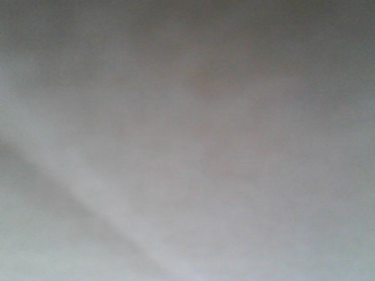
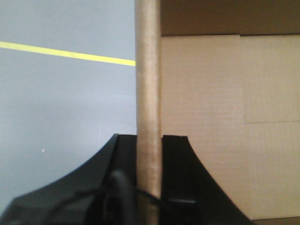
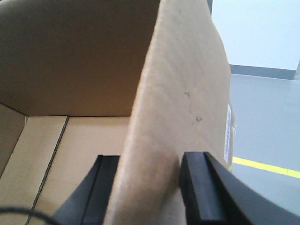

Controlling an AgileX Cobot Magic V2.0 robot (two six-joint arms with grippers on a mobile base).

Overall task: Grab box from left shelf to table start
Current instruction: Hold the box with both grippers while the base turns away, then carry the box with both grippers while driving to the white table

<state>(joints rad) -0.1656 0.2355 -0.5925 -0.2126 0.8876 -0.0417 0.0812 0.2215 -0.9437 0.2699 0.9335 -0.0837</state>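
The box (image 2: 211, 117) is brown corrugated cardboard, open, with its bare inside showing in both wrist views. In the left wrist view one thin wall stands edge-on between the black fingers, and my left gripper (image 2: 149, 140) is shut on it. In the right wrist view a tall tilted flap of the box (image 3: 178, 93) runs between the two black fingers (image 3: 199, 187). My right gripper (image 3: 150, 161) is shut on that flap. The left shelf is out of view. A blurred pale grey surface fills the front view, and I cannot tell if it is the table.
Grey floor with a yellow line (image 2: 70, 55) lies beyond the box's left wall. The same kind of yellow line (image 3: 262, 166) and a white room wall (image 3: 258, 33) show to the right of the flap. A white label (image 3: 228, 133) sits on the flap's outer face.
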